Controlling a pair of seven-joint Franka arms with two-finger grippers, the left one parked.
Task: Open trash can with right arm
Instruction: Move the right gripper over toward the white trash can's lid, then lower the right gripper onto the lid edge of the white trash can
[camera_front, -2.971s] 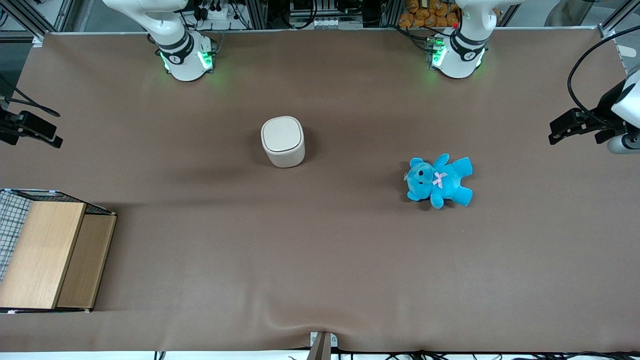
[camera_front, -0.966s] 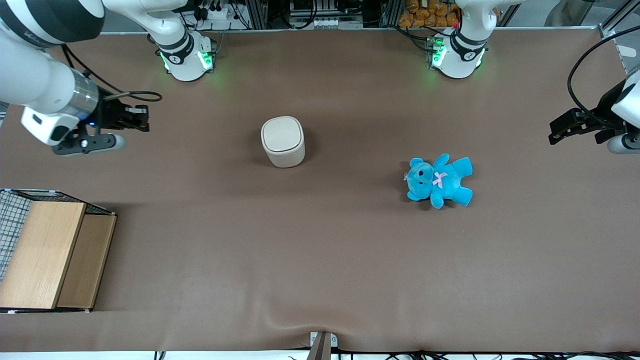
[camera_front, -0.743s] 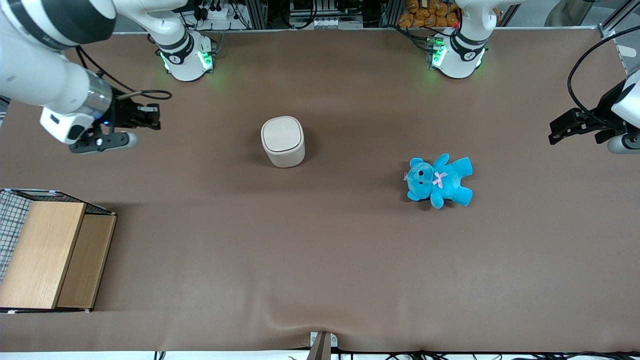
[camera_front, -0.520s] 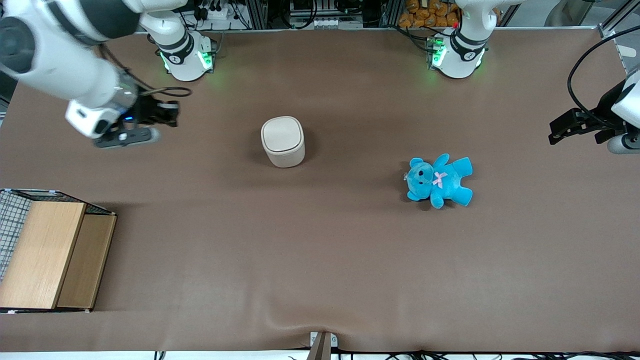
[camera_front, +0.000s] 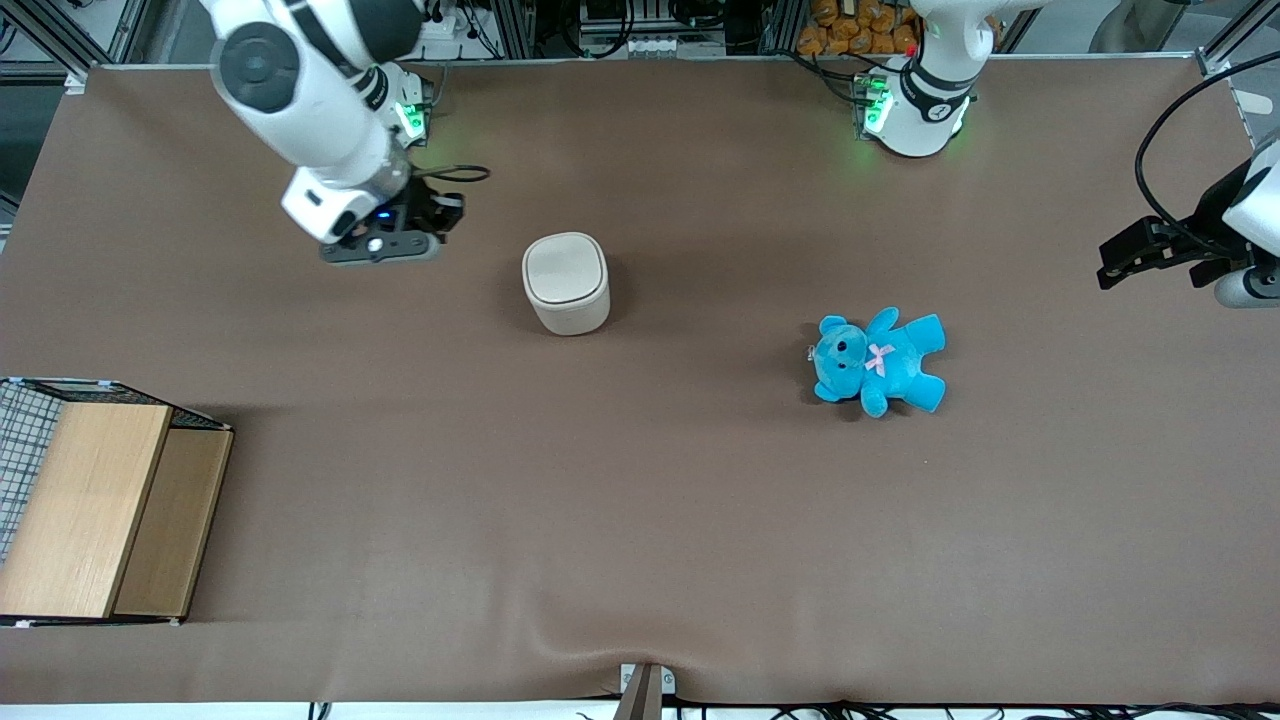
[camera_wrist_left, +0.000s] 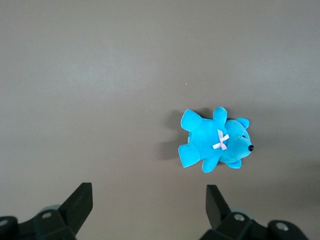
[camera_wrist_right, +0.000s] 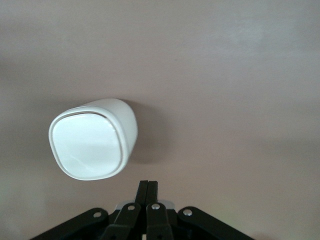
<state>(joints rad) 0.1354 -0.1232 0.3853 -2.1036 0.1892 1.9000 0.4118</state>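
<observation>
Change: my right arm (camera_front: 300, 90) has swung in across the counter (camera_front: 640, 520); gripper (camera_front: 440, 212) now hangs near the trash can (camera_front: 566, 283).
Gripper: fingers pressed together, empty.
Trash can: mid-counter, lid down, untouched.
Meaning: I judge approach nearly done.

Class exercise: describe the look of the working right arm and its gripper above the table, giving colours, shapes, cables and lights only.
The right arm is glossy white with a round dark grey joint cap, a silver wrist ring and a small blue light. A thin black cable loops beside its black two-finger gripper, which is shut.
</observation>
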